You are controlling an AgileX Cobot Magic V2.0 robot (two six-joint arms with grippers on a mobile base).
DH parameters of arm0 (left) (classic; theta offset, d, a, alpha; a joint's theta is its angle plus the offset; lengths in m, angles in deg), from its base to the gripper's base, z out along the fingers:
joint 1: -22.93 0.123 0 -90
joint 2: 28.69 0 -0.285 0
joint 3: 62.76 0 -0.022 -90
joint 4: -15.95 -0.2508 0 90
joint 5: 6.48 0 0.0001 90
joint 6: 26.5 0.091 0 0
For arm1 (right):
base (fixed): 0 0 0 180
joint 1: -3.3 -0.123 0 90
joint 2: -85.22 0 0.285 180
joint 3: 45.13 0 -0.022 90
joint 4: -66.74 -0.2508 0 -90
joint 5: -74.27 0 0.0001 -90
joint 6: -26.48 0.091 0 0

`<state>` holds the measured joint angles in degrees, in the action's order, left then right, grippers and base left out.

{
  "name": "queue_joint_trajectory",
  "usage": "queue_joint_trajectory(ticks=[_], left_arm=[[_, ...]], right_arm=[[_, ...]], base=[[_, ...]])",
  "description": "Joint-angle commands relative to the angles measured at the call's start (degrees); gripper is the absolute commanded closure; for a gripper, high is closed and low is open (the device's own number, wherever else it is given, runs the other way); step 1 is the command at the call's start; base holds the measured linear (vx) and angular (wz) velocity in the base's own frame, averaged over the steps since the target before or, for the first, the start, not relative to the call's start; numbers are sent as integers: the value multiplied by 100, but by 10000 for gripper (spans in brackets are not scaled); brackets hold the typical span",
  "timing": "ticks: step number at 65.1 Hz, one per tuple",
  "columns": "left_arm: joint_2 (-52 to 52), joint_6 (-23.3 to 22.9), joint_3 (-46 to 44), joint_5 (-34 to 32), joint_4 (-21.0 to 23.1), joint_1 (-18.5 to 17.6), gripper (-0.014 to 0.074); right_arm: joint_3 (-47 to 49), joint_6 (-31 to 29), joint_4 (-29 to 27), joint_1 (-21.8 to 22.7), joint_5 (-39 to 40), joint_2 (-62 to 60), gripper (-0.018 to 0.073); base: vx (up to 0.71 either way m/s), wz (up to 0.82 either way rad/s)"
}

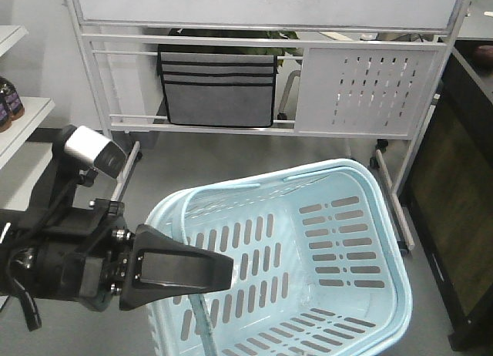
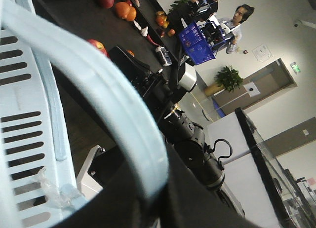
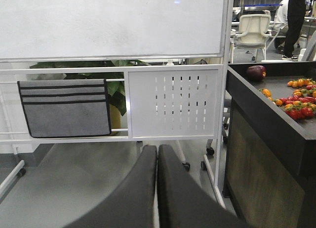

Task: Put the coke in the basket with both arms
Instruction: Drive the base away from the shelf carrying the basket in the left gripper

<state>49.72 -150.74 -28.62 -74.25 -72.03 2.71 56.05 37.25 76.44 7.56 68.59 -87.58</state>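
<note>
Left tool (image 1: 223, 270) rests across the left rim of the basket (image 1: 308, 171); whether it grips I cannot tell. Right tool (image 3: 157, 188), beyond the basket's far side, has its fingers pressed together on nothing. A clear plastic scrap (image 2: 47, 182) lies low inside the basket.

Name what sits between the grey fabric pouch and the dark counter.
A white slotted panel lies between the pouch and the counter, shown in the right wrist view.
</note>
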Motion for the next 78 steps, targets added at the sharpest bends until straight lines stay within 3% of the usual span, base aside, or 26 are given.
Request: queue_joint_trajectory(ticks=[1,40,78], left_arm=[[-147,27,-171,-1099,579,-22,603],[-147,27,-171,-1099,579,-22,603],[-147,27,-171,-1099,579,-22,603]], right_arm=[[-38,-44,62,26,426,-79,564],[-38,-44,62,26,426,-79,564],[-38,-44,62,26,426,-79,564]], base=[[30,-6],[28,3],[25,41]])
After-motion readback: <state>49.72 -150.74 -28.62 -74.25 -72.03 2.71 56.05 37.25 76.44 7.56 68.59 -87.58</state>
